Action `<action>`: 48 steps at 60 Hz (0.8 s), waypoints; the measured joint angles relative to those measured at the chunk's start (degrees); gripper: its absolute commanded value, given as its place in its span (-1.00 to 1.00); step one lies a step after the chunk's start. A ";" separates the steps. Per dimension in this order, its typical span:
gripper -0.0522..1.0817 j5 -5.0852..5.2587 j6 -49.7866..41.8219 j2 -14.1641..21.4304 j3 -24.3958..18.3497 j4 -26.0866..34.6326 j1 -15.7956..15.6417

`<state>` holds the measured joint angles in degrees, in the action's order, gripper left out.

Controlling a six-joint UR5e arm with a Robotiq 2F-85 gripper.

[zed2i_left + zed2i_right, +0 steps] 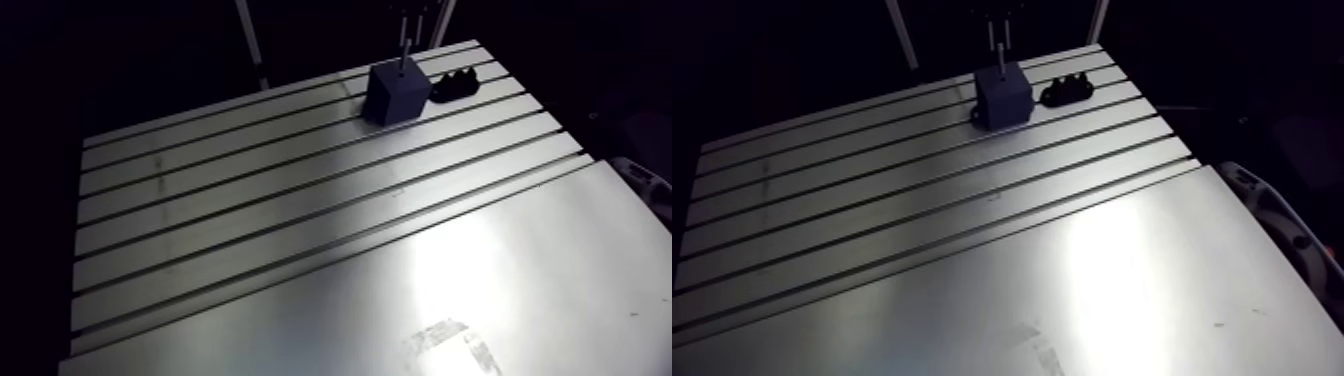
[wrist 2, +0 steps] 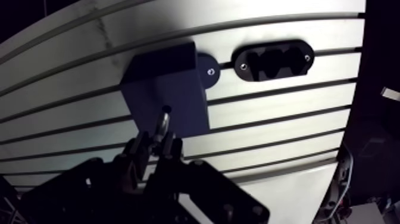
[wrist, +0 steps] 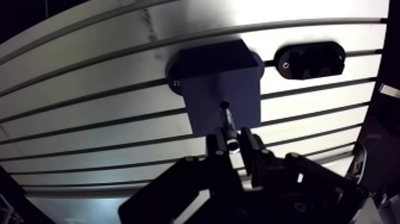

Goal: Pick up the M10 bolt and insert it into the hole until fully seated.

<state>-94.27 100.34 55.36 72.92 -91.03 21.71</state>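
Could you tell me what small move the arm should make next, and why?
Probably a short straight push downward: the end effector is open around the bolt, whose tip sits at the hole in the dark block, so it looks aligned but not seated.

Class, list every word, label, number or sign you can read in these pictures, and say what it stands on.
None: no readable text on the block, the black holder, the bolt, the gripper or the table.
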 measured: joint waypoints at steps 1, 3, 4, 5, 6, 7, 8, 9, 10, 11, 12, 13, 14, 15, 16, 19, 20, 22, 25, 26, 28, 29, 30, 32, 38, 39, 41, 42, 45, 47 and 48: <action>0.99 0.00 0.00 0.00 0.02 -0.02 0.00; 0.99 0.00 -0.01 0.00 0.04 -0.07 0.00; 0.99 0.00 0.00 0.00 0.05 -0.09 -0.01; 0.99 0.00 0.00 -0.01 0.06 -0.12 -0.01; 0.99 0.00 0.00 -0.01 0.07 -0.16 0.00; 0.99 0.00 0.00 -0.01 0.08 -0.21 -0.01; 0.99 -0.01 0.00 -0.02 0.08 -0.24 0.00; 0.99 -0.01 0.00 -0.02 0.09 -0.29 -0.01; 0.99 -0.02 0.00 -0.02 0.10 -0.34 -0.01; 0.99 -0.02 0.00 -0.02 0.10 -0.40 0.00; 0.99 -0.03 0.00 -0.02 0.10 -0.45 0.00; 0.99 -0.03 0.01 -0.03 0.10 -0.48 0.00; 0.99 -0.03 0.01 -0.03 0.11 -0.54 0.01; 0.99 -0.04 0.02 -0.03 0.12 -0.60 0.02; 0.99 -0.05 0.03 -0.04 0.12 -0.63 0.02; 0.99 -0.05 0.04 -0.04 0.14 -0.71 0.04; 0.99 -0.05 0.04 -0.04 0.15 -0.75 0.05; 0.99 -0.05 0.05 -0.05 0.17 -0.80 0.05; 0.99 -0.05 0.06 -0.05 0.19 -0.85 0.07; 0.99 -0.05 0.06 -0.05 0.21 -0.87 0.07; 0.99 -0.04 0.07 -0.05 0.23 -0.89 0.07; 0.99 -0.04 0.07 -0.05 0.25 -0.89 0.08; 0.99 -0.04 0.07 -0.05 0.26 -0.90 0.08; 0.99 -0.03 0.07 -0.05 0.30 -0.92 0.09; 0.99 -0.03 0.08 -0.05 0.38 -0.94 0.12; 0.99 -0.03 0.08 -0.05 0.39 -0.94 0.13; 0.99 -0.03 0.08 -0.05 0.42 -0.95 0.14; 0.99 -0.03 0.07 -0.04 0.43 -0.95 0.14; 0.99 -0.02 0.08 -0.05 0.49 -0.95 0.15; 0.99 -0.02 0.08 -0.05 0.55 -0.95 0.17; 0.99 -0.01 0.08 -0.05 0.58 -0.94 0.18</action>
<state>-94.28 100.42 55.32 73.50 -91.98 21.89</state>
